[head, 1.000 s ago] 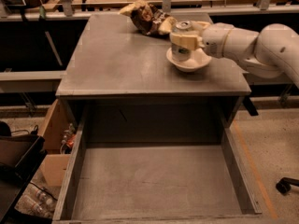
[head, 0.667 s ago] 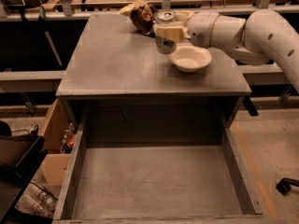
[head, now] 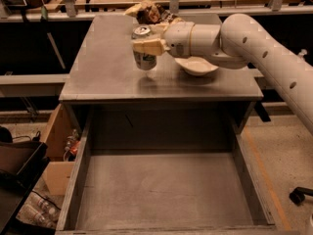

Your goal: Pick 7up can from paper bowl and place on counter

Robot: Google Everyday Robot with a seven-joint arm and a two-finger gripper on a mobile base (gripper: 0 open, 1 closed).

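Fingers (head: pixel 148 46) are shut tight on the 7up can (head: pixel 145 61), one pale finger lying flat across its front, the other hidden behind it! The gripper (head: pixel 141 45) sits just to the left of the paper bowl (head: pixel 196 66), and the can stands upright in its hold, silver top showing above the finger, green side below. So the can is outside the bowl, just beside its left rim and over the grey counter (head: pixel 102 67). A dark shadow lies on the counter under the can, and whether its base touches the surface or hangs a little above it, I cannot tell from where I stand. The white arm (head: pixel 259 48) reaches in from the right and passes behind and above the bowl. Behind the bowl, at the far edge, lies a brown and yellow snack bag (head: pixel 148 12). In front of the bowl, lower down, the grey drawer tray (head: pixel 161 190) stands pulled open.
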